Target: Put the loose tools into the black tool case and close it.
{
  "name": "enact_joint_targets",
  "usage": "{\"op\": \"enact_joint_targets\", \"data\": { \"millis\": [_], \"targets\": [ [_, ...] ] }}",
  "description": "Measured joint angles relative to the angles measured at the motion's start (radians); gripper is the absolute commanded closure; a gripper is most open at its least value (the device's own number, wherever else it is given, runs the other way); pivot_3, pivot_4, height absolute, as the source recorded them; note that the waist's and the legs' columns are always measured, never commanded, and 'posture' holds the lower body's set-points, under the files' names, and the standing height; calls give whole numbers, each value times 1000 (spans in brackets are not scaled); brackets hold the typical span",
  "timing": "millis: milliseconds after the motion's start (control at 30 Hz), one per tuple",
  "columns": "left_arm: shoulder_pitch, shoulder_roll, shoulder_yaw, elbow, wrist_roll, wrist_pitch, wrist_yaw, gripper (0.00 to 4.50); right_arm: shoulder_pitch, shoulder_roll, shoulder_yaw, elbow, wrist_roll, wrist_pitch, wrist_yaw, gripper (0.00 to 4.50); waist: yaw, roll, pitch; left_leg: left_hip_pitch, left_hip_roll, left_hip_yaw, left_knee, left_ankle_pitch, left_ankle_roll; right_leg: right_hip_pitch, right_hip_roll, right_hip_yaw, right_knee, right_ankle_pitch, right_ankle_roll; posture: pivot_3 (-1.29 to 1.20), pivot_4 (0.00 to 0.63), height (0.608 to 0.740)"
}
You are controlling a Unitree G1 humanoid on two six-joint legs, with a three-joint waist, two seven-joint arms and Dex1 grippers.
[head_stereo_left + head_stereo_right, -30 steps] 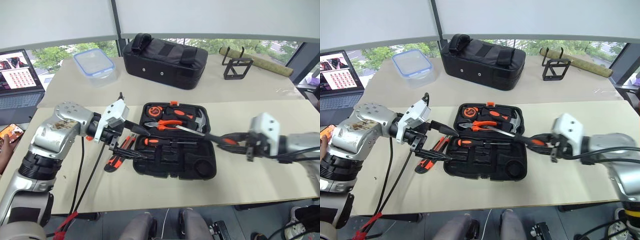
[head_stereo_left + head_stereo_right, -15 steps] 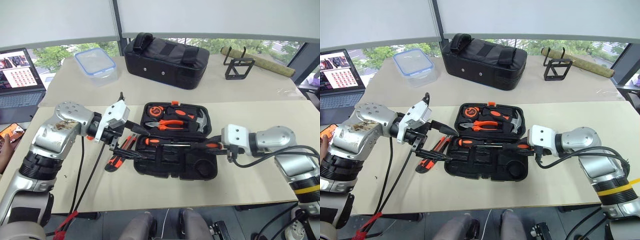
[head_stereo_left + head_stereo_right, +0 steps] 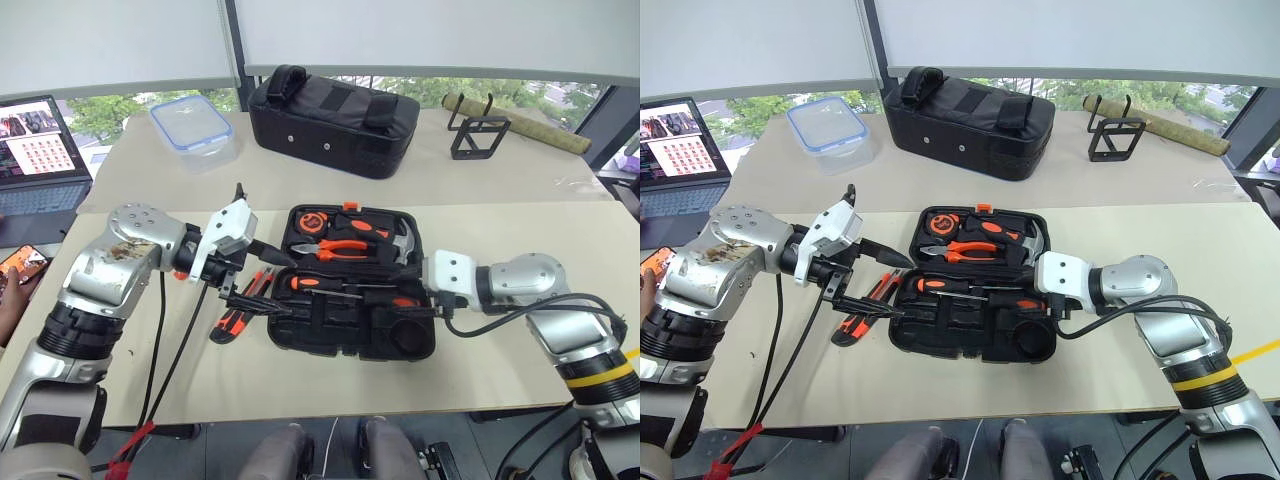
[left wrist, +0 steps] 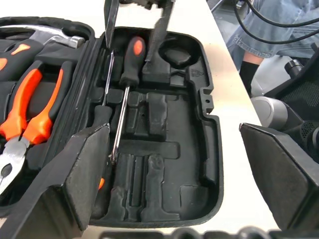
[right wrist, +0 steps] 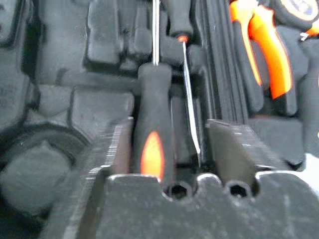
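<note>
**Screwdriver lying in the open case, right fingers spread around its handle**

From the head camera we see the flat black hard-plastic tool case (image 3: 350, 320) lying open on the beige table (image 3: 520, 330). Orange-handled pliers (image 3: 345, 243), a hammer (image 3: 402, 243) and a tape measure (image 3: 307, 220) sit in its far half. Our right gripper (image 3: 405, 297) reaches into the near half, over a black-and-orange-handled screwdriver (image 3: 375, 297). Our left gripper (image 3: 262, 283) hovers at the case's left edge, fingers spread wide and empty. Beside it — outside the case — the orange-and-black utility knife (image 3: 231, 322) lies on the table.

In the left wrist view, the screwdriver (image 4: 128, 64) lies in a moulded slot, its shaft along the hinge side, with the right gripper's two fingers (image 4: 110, 20) on either side of the handle.

In the right wrist view, our fingers (image 5: 227, 144) stand apart around the handle (image 5: 152, 144) — a gap shows on one side, so they are not pinching it.
</note>
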Motion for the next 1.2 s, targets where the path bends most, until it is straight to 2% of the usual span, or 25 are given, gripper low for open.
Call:
{"op": "enact_joint_targets", "data": {
  "millis": [33, 133, 400, 433, 600, 733, 900, 1000, 1100, 1200],
  "targets": [
    [-1, 0, 0, 5, 1, -3, -1, 0, -1, 4, -15, -16, 20, 33, -3, 811, 0, 0, 0, 0, 0, 0, 0, 0, 0, 0, 0, 0, 0, 0, 0, 0, 150, 722],
    [-2, -3, 0, 25, 6, -14, -1, 0, -18, 16, -33, -29, 54, 97, -11, 1581, 0, 0, 0, 0, 0, 0, 0, 0, 0, 0, 0, 0, 0, 0, 0, 0, 150, 722],
    [-13, -25, -8, 45, 31, -25, -3, 0, -51, 86, -7, -29, 66, 150, -44, 4387, -1, 0, 0, 0, 0, 0, 0, 0, 0, 0, 0, 0, 0, 0, 0, 0, 150, 722],
    [-15, -26, -8, 46, 32, -28, -4, 0, -52, 92, 0, -24, 61, 152, -47, 4478, -1, 0, 0, 0, 0, 0, 0, 0, 0, 0, 0, 0, 0, 0, 0, 0, 150, 722],
    [-22, -27, -9, 70, 40, -42, -9, 0, -60, 68, 104, 6, -42, 105, -26, 4478, 0, 0, 0, 0, 0, 0, 0, 0, 0, 0, 1, -1, 0, 0, 0, 0, 150, 722],
    [-22, -28, -9, 73, 43, -43, -8, 0, -69, 55, 128, 7, -91, 46, -17, 4478, -1, 0, 0, 2, 0, 0, 0, 0, 0, 2, 1, -1, 0, 0, 0, 0, 150, 722],
    [-16, -25, -6, 73, 46, -43, 4, 0, -70, 61, 122, 3, -93, 50, -27, 4478, -1, -1, -1, 2, 0, 0, 0, 0, 0, 2, 1, 0, 1, 0, 0, 0, 150, 722],
    [15, -13, 14, 70, 50, -43, 26, 0, -63, 84, 70, -11, -38, 112, -47, 4478, -2, -1, -1, 1, 0, 0, 0, 0, 0, 0, 1, 0, 1, 0, 0, 0, 150, 722],
    [79, 15, 64, 52, 50, -35, 78, 0, -64, 97, -42, -83, 92, 250, -58, 3703, -3, -1, 0, 0, 0, 0, -1, 0, 0, -2, 0, 1, 1, 0, 0, 0, 150, 722],
    [177, 53, 162, 42, 52, -1, 173, 0, -69, 82, -183, -184, 267, 433, -74, 2721, -4, -1, 0, 0, 1, -1, -2, 0, 0, -1, 1, 0, 0, 0, 0, 0, 150, 722]
  ]
}}
